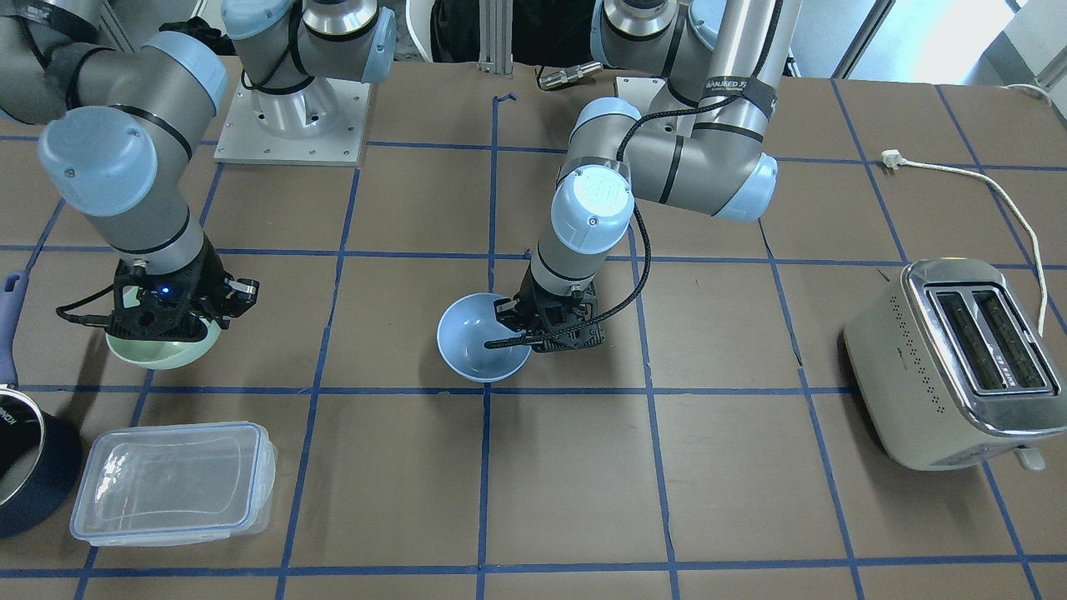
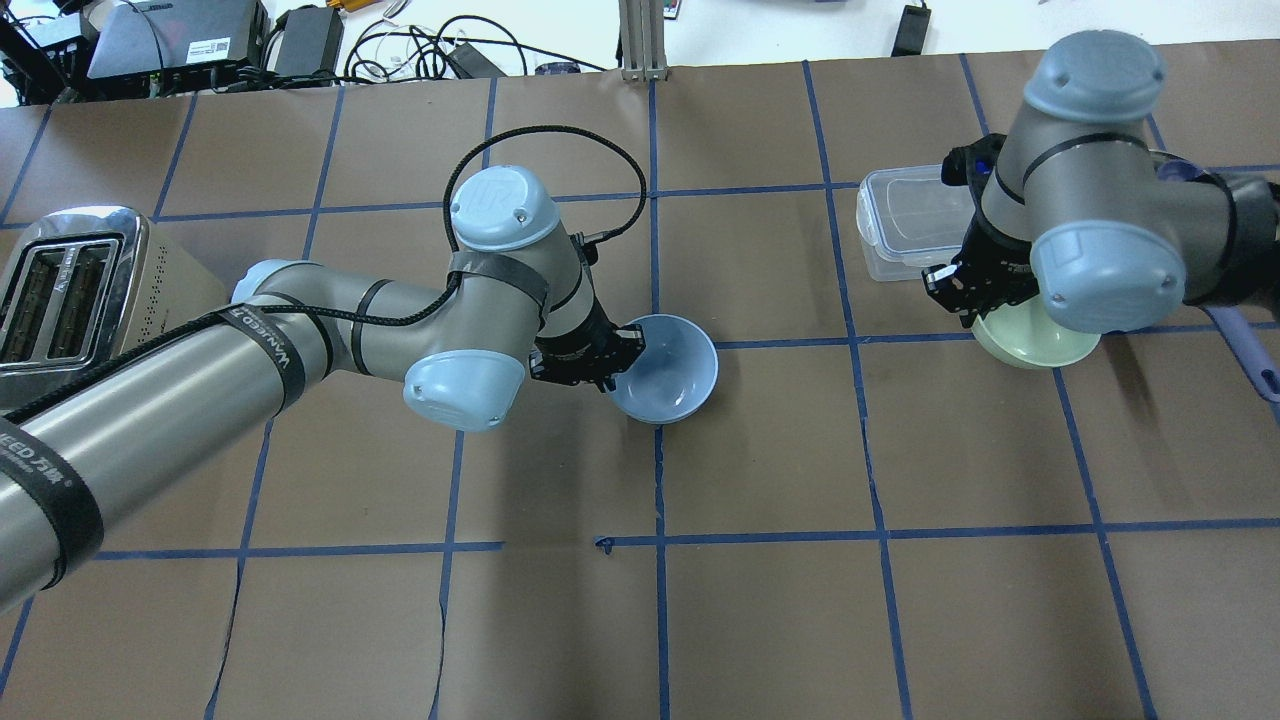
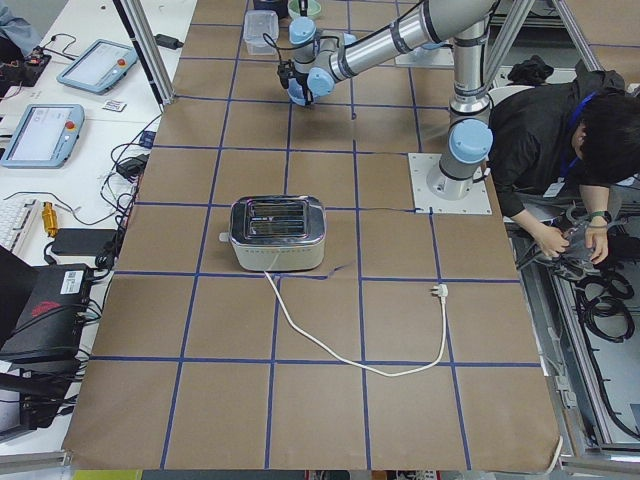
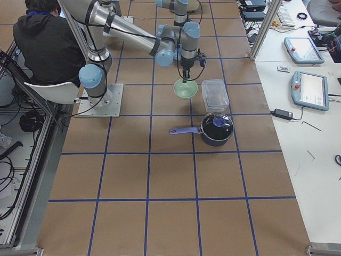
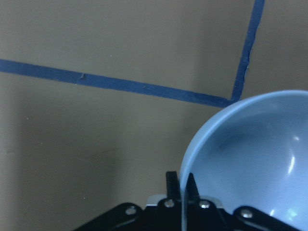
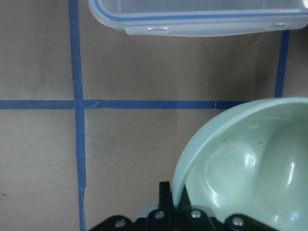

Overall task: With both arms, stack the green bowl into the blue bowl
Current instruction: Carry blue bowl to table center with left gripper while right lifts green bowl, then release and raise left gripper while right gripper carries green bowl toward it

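Note:
The blue bowl (image 1: pixel 482 348) is near the table's middle, also in the overhead view (image 2: pixel 668 368) and the left wrist view (image 5: pixel 250 159). My left gripper (image 1: pixel 510 321) is shut on its rim (image 5: pixel 183 185), one finger inside, one outside. The green bowl (image 1: pixel 162 352) is at my right side, also in the overhead view (image 2: pixel 1035 343) and the right wrist view (image 6: pixel 240 163). My right gripper (image 6: pixel 173 197) is shut on its rim. The blue bowl sits level on the table; the green bowl is tilted in the gripper. Whether the green bowl touches the table I cannot tell.
A clear lidded plastic box (image 1: pixel 173 483) lies close beyond the green bowl (image 2: pixel 910 222). A dark pot with a blue handle (image 1: pixel 17 450) stands by it. A silver toaster (image 1: pixel 959 362) with a white cord (image 1: pixel 984 179) stands at my far left.

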`<action>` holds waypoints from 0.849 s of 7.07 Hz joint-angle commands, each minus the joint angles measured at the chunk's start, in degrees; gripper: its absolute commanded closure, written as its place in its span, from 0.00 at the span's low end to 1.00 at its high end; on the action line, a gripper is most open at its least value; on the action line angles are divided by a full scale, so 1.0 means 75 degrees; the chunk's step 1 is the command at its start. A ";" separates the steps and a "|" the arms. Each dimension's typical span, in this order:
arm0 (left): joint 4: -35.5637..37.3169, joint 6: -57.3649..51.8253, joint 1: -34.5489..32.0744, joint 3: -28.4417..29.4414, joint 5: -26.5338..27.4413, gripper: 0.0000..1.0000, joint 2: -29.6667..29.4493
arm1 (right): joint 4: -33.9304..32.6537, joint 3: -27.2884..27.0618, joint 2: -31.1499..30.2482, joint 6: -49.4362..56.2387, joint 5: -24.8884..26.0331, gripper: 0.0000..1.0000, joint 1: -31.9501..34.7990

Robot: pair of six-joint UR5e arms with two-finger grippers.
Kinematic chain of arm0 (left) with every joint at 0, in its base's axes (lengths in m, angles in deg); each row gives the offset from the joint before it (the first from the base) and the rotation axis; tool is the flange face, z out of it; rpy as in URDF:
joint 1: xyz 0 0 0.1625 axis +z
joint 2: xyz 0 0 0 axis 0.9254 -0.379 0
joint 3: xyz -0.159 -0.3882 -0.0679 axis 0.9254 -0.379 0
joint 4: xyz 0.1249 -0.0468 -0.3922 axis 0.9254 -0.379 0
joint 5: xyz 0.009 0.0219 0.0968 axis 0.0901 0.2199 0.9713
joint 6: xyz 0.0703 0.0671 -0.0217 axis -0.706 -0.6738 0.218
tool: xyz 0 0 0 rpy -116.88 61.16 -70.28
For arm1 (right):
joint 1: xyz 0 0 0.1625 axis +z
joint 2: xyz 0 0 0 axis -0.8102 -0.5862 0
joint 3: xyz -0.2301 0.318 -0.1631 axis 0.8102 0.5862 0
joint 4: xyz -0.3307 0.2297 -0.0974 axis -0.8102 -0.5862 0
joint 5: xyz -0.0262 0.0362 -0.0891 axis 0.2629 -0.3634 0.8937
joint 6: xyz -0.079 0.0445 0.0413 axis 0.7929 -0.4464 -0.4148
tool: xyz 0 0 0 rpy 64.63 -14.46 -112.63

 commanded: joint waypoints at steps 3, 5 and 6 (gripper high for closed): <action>-0.0190 -0.0190 0.0595 0.0672 0.0083 0.00 0.0508 | 0.0995 0.1414 0.0468 -0.1902 -0.0095 1.00 0.0914; -0.2260 -0.1801 0.1510 0.1612 0.0176 0.00 0.1023 | 0.1612 0.2490 0.1286 -0.3171 -0.0002 1.00 0.1992; -0.2917 -0.2680 0.1839 0.1847 0.0920 0.00 0.1432 | 0.1547 0.2599 0.1487 -0.3757 -0.0107 1.00 0.2380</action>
